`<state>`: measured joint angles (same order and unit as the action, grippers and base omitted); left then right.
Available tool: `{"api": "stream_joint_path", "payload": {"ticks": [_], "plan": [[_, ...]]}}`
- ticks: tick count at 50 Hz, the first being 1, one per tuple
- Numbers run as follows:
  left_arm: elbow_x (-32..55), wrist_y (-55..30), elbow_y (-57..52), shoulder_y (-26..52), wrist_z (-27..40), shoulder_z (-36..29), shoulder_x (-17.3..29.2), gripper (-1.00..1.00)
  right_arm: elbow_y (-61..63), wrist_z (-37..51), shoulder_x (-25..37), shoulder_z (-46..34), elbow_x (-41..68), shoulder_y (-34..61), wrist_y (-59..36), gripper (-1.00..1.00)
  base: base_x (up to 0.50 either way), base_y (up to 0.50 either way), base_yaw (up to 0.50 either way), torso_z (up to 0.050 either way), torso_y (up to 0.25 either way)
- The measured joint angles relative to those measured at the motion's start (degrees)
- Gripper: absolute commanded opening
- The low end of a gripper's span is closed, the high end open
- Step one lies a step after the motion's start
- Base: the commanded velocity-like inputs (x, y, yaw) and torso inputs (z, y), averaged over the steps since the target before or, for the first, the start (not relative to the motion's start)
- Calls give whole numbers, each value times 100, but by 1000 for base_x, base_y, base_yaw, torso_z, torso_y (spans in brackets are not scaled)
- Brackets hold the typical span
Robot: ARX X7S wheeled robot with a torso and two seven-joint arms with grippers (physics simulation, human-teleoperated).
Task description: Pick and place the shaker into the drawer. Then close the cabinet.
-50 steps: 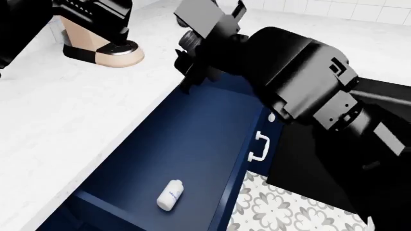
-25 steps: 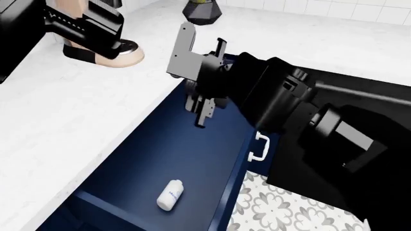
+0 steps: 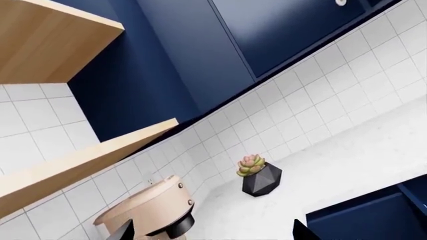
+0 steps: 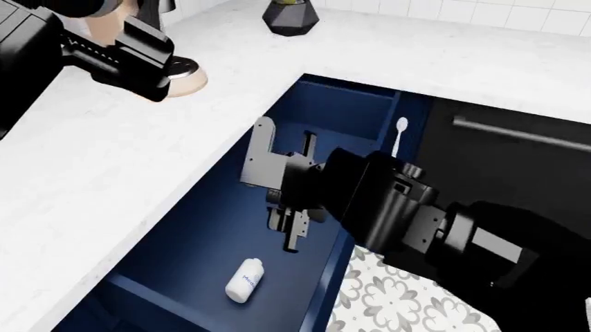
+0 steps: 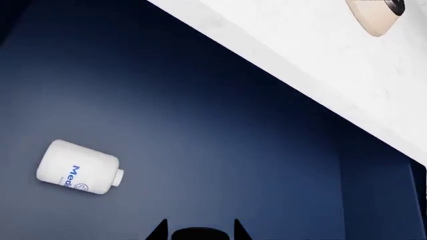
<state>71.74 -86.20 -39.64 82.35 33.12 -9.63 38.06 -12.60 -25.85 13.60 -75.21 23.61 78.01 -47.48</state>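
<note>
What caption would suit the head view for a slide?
White bottle lies on its side in the open navy drawer; right gripper hangs above it, holding the shaker.

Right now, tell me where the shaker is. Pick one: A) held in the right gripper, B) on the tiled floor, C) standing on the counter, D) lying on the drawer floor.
A: the shaker is held in the right gripper, above the drawer floor; the thing lying on its side there is a white bottle.

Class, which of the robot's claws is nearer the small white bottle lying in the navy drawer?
Right. The right claw hovers just above the white bottle; the left claw is far off, over the countertop.
</note>
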Motion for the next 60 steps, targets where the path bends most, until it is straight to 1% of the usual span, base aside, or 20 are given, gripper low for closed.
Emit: {"api": "stream_joint_path", "payload": {"ticks": [32, 52, 53, 60], "plan": [[729, 164, -45, -111, 594, -10, 277, 100, -6, 455, -150, 66, 207, -822, -141, -100, 0, 0, 0, 0, 0], [952, 295, -26, -43, 769, -134, 413, 100, 6, 608, -177, 85, 287, -1081, -182, -100, 0, 0, 0, 0, 0], [959, 300, -24, -35, 775, -142, 420, 100, 5, 618, -180, 92, 291, -1085, -188, 100, 0, 0, 0, 0, 0], [1015, 331, -9, 36, 824, -198, 461, 100, -44, 718, -213, 286, 340, -1027, -236, 100, 0, 0, 0, 0, 0]]}}
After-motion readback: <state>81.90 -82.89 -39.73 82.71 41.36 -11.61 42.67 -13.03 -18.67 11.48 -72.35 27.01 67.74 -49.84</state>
